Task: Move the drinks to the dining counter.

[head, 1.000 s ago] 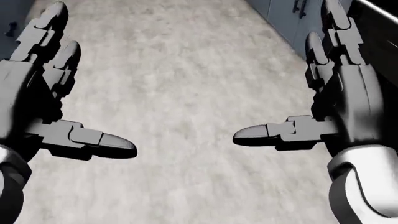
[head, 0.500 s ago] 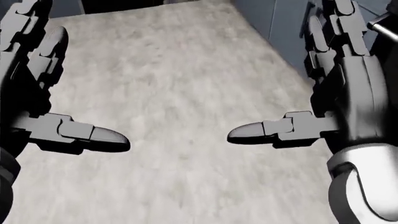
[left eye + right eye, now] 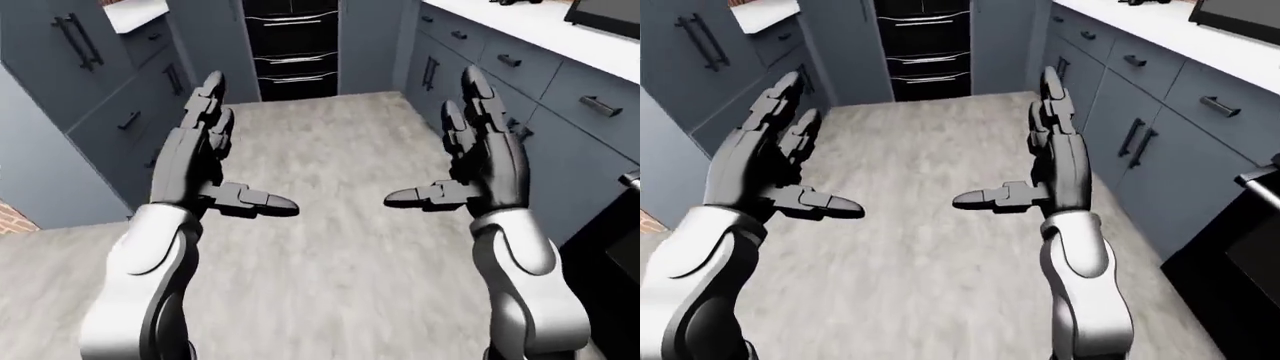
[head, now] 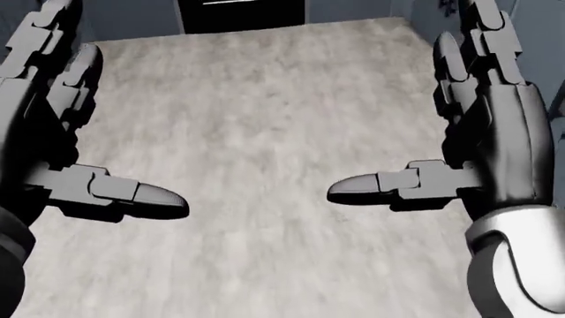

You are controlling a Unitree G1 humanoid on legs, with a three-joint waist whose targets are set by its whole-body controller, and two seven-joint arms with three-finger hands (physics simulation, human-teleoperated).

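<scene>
A: Drinks? We see none in any view.
B: Our left hand (image 3: 205, 161) and right hand (image 3: 480, 161) are both spread wide, holding nothing, over grey floor (image 4: 265, 99).
A: Blue-grey cabinets (image 3: 560, 97) on the right edge, black oven drawers (image 3: 290, 45) at the top.

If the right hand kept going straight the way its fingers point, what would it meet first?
Nothing nearby: the open right hand points down the aisle over bare floor. Probably the black oven at the aisle's end, though depth is unclear.
</scene>
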